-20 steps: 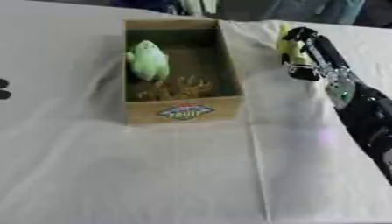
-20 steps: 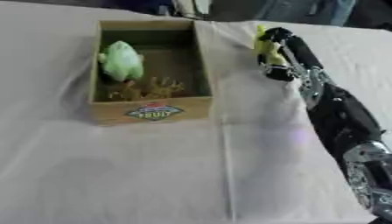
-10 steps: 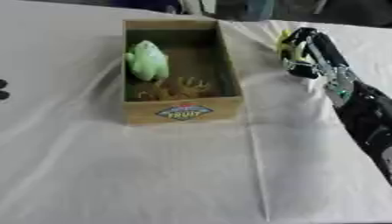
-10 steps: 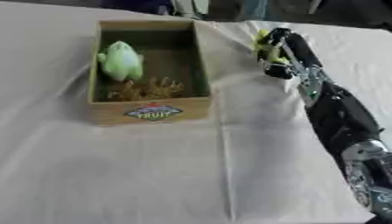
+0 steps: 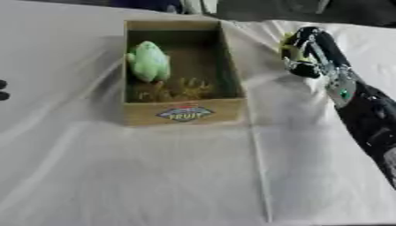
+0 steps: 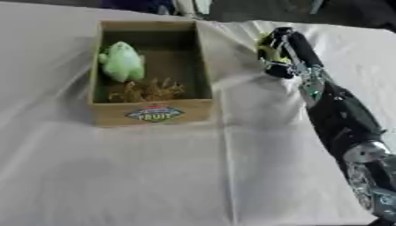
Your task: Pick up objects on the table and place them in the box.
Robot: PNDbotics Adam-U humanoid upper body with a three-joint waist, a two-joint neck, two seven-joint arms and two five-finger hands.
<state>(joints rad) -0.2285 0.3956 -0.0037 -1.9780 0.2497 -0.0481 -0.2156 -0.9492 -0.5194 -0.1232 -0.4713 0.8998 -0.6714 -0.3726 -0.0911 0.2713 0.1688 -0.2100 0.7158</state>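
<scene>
An open cardboard box (image 5: 182, 114) with a fruit label on its front wall stands at the upper middle of the white cloth. Inside lies a pale green rounded object (image 5: 149, 62), and a tuft of brown straw-like material (image 5: 179, 89) sits near the front wall. My right hand (image 5: 312, 52) is to the right of the box, just above the cloth, its fingers curled round a small yellow object (image 5: 288, 51) that is mostly hidden by them. Only dark fingertips of my left hand (image 5: 2, 89) show at the left edge.
The white tablecloth (image 5: 154, 176) covers the whole table, with a long crease (image 5: 259, 176) running toward me from the box's right front corner. Dark shapes stand beyond the far edge.
</scene>
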